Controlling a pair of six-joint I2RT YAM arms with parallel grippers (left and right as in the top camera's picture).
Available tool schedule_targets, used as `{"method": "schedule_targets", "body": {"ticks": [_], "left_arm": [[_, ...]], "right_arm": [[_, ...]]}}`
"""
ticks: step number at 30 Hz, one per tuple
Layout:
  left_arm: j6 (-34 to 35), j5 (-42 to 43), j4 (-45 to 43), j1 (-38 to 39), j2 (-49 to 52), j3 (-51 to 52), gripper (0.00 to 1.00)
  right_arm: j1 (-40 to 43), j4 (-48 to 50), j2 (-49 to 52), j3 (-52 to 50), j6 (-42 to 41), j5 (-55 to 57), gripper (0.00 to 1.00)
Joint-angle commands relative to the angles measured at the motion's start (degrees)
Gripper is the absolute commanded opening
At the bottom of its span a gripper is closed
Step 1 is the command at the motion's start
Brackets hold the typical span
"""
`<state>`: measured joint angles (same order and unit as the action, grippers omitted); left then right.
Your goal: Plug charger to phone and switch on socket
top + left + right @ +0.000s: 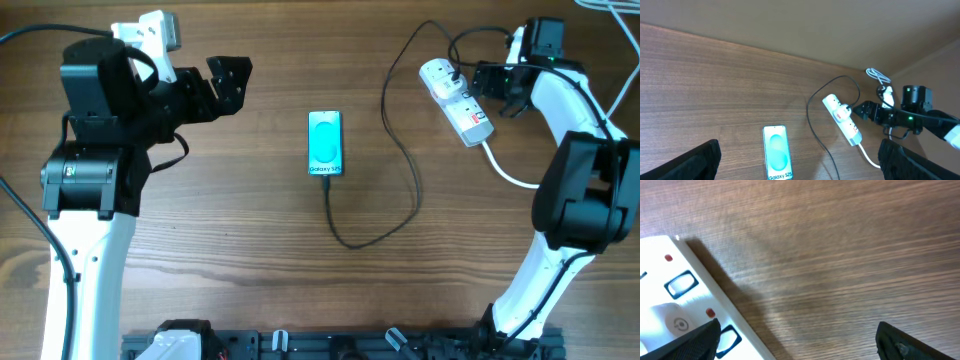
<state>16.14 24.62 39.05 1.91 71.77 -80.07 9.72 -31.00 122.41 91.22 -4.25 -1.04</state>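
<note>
"Wood-grain table (250, 250), overhead view: where do the task items sit?"

"Phone (325, 144) lies flat at centre, screen lit. Charger (413, 185) cable runs from the phone's lower edge, loops toward the near edge, then climbs to the socket (455, 100) at the far right. Its tip appears seated in the phone already (too small to confirm)."

"Gripper status?"

"Left gripper (230, 82) hangs well apart from the phone, fingers spread, nothing held. Right gripper (797, 325) hovers just beside the socket, likewise spread and empty."

"Handling notes for the socket?"

"Expect a light, rigid plastic body on a smooth surface, so it will likely slide under a sideways push. Do not grasp it. Press straight down on a rocker switch (681, 284) with one fingertip. The target is small, so narrowing the gripper first should help. The thick white lead (505, 172) offers slight anchoring only."

"And the charger?"

"Thin, limp, light — take it at the stiff plug tip, never mid-cable."
</note>
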Motion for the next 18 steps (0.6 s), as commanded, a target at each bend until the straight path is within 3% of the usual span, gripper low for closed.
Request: {"method": "schedule_targets", "body": {"ticks": [1, 18], "left_arm": [[-0.94, -0.72, -0.15, 0.20, -0.74, 0.20, 1.00], [-0.94, -0.72, -0.15, 0.20, -0.74, 0.17, 1.00]], "right_arm": [[0.48, 0.33, -1.46, 0.09, -1.97, -0.66, 1.00], [0.48, 0.57, 1.90, -2.64, -3.65, -4.35, 1.00]]}}
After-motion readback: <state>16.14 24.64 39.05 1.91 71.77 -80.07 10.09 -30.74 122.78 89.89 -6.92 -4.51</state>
